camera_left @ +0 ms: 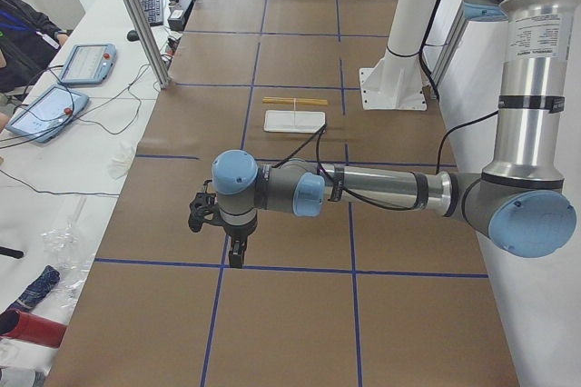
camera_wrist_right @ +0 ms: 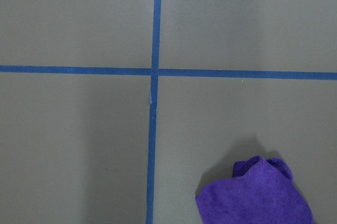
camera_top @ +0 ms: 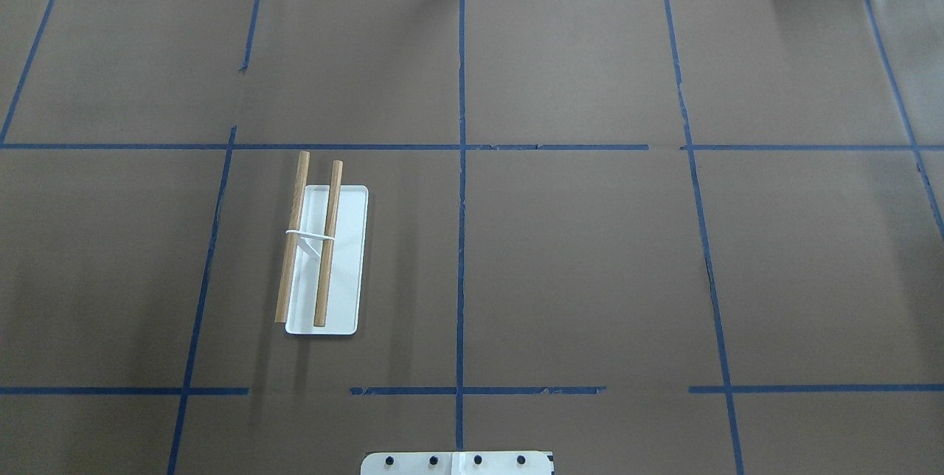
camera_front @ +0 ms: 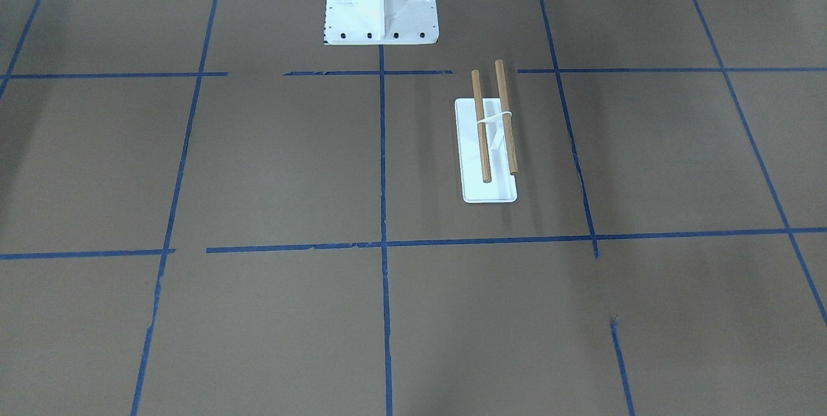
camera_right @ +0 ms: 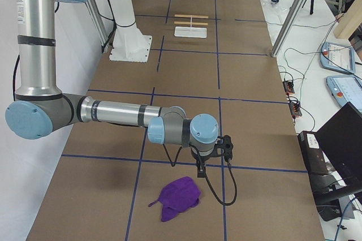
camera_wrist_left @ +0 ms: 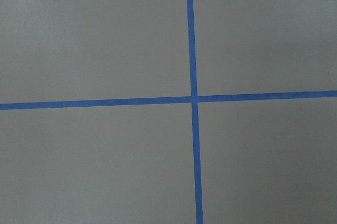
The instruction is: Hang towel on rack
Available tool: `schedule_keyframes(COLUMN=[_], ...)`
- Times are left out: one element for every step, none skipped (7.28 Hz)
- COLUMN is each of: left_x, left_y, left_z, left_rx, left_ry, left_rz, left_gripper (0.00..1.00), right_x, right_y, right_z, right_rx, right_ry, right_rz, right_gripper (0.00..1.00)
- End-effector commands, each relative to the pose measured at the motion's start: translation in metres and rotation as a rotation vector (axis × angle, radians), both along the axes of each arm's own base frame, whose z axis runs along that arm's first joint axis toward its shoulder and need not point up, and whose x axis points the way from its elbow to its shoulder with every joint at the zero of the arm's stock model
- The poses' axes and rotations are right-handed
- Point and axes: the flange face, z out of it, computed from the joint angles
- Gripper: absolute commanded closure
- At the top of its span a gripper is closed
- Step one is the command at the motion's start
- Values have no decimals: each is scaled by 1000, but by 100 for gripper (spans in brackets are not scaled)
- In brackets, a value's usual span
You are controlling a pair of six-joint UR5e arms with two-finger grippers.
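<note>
1. The towel (camera_right: 176, 197) lies crumpled on the table (camera_right: 254, 122), near the right fingers (camera_right: 200, 168).
2. The rack (camera_top: 346, 261) stands well apart from it, on the table's left half.
3. I cannot tell whether the left fingers (camera_left: 236, 256) or the right fingers are spread.

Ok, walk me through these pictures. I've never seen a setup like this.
This is a robot with two arms at a brown table. Two pictures look down on the table, one from behind the robot and one facing it. Two are taken from the table's ends. Each shows the near arm reaching out well above the table, with the left gripper in one and the right gripper in the other. The last two come from cameras on the wrists. On the table are a small rack with two bare wooden bars and a crumpled purple towel, which lies near the right gripper. Neither arm holds the towel. I cannot tell whether the grippers are open.
</note>
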Motion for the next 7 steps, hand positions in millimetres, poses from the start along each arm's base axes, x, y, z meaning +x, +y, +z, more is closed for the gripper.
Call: schedule_keyframes(left_x=[1, 1, 2, 2, 2, 2, 2], left_y=[0, 0, 0, 0, 0, -1, -1], left_z=[0, 0, 0, -1, -3, -8, -9], left_rx=[2, 2, 3, 4, 9, 15, 18], left_ry=[-1, -1, 1, 1, 1, 1, 1], left_rz=[3, 3, 4, 4, 4, 3, 4], left_gripper=[0, 0, 0, 0, 0, 0, 0], right_x=[-1, -1, -1, -16, -25, -30, -30], right_y=[0, -1, -17, -24, -28, -31, -27], right_z=[-1, -4, -25, -25, -18, -21, -12], right_rx=[4, 4, 62, 114, 152, 166, 158], right_ry=[0, -1, 1, 7, 7, 6, 2], right_rz=[-2, 2, -5, -36, -53, -61, -71], right_gripper=[0, 0, 0, 0, 0, 0, 0])
